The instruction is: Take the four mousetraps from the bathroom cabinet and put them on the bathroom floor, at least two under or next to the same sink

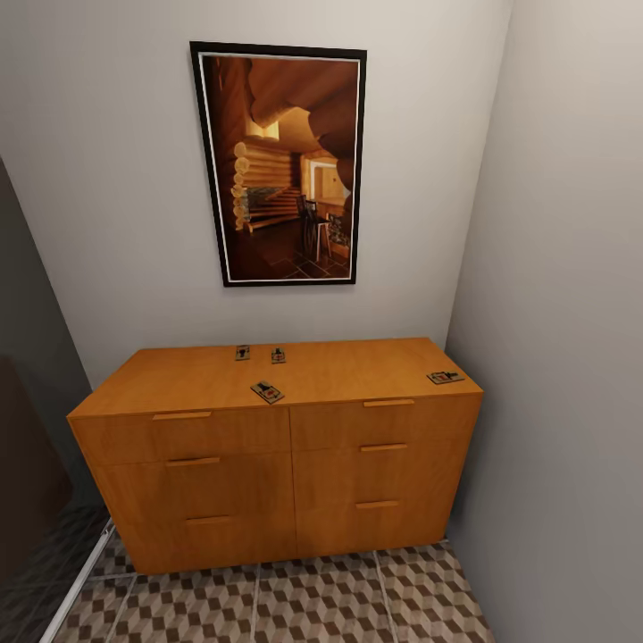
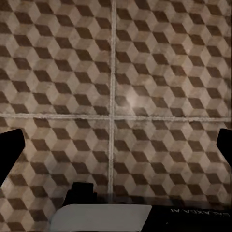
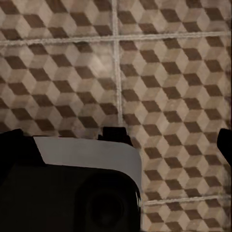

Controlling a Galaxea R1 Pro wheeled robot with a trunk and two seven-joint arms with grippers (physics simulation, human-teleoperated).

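Bathroom floor [image 3: 169, 96] with brown, beige and white cube-pattern tiles, pale grout lines crossing, right gripper [image 3: 118, 142] dark fingertips at opposite frame edges, wide apart, white and black robot body in foreground

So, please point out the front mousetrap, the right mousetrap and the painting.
front mousetrap [image 1: 267, 392], head view, board middle.
right mousetrap [image 1: 445, 377], head view, board middle.
painting [image 1: 286, 170], head view, canvas middle.
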